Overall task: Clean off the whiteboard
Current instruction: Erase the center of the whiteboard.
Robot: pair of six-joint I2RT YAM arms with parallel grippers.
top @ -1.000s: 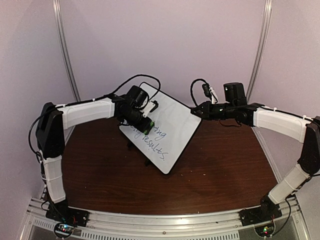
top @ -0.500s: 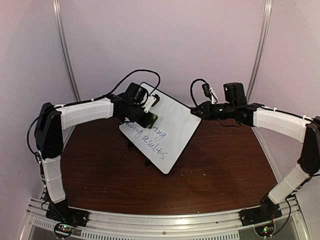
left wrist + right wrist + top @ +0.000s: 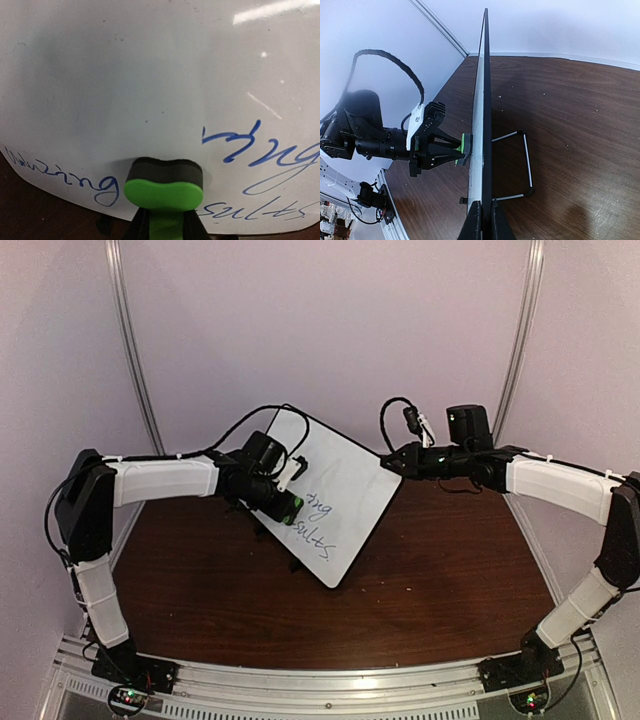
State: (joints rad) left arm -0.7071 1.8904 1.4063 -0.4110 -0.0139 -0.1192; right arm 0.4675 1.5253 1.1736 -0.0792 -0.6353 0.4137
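The whiteboard stands tilted on the brown table, with blue handwriting across its lower half. My left gripper is shut on a green and black eraser, whose black face presses flat against the board. In the left wrist view the eraser sits between the written words on the whiteboard, and the gripper shows at the bottom edge. My right gripper is shut on the board's right edge. Edge-on in the right wrist view, the whiteboard is pinched by that gripper.
A wire stand props the board from behind on the wooden table. The left arm's black cable loops over the board's top corner. Pale walls with metal rails close in behind.
My left gripper carried the eraser up and right over the board, then back down and left to the lower writing. The right gripper and the board have not moved.
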